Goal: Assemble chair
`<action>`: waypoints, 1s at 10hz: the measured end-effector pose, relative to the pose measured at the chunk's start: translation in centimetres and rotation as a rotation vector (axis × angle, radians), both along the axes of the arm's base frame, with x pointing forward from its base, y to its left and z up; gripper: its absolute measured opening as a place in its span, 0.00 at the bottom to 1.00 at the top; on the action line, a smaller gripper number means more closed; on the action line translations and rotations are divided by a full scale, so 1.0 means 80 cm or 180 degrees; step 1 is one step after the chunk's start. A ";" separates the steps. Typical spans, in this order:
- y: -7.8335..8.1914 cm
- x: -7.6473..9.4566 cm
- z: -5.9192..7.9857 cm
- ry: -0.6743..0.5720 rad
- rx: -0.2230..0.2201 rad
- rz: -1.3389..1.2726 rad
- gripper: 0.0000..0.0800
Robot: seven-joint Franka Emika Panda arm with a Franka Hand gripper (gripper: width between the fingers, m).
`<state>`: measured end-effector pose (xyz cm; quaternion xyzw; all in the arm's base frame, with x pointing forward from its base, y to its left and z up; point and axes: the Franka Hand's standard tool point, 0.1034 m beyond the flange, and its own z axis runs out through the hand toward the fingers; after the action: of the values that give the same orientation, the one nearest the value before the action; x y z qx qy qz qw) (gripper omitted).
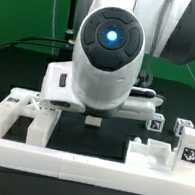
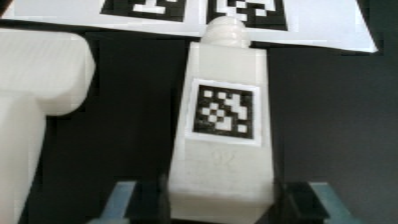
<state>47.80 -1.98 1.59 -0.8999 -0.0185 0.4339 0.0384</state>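
Betw. pincer [image 2: 217,205], smooth wht tapered chair part [image 2: 224,150]

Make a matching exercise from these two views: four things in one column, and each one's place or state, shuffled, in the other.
Things:
1. long tagged chair part
2. marker board
3. rounded white block
4. round light on the arm

Places or states:
A. glowing blue
B. lying between the two fingers of the gripper
C. flat on the table, just past the long part's narrow tip
D. beside the long part with a dark gap between them, no tag showing

Pairs: 1-B, 2-C, 3-D, 4-A.
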 end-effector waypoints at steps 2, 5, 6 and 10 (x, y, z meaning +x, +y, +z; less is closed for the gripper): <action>0.000 0.000 0.000 0.0004 0.0002 0.0002 0.34; 0.050 0.052 0.067 -0.0021 0.0111 -0.0110 0.34; 0.051 0.060 0.090 -0.0083 0.0126 -0.0094 0.34; 0.029 0.064 0.075 -0.1169 0.0096 -0.0173 0.34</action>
<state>52.95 0.33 7.56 -0.9635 -0.0073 0.2607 0.0596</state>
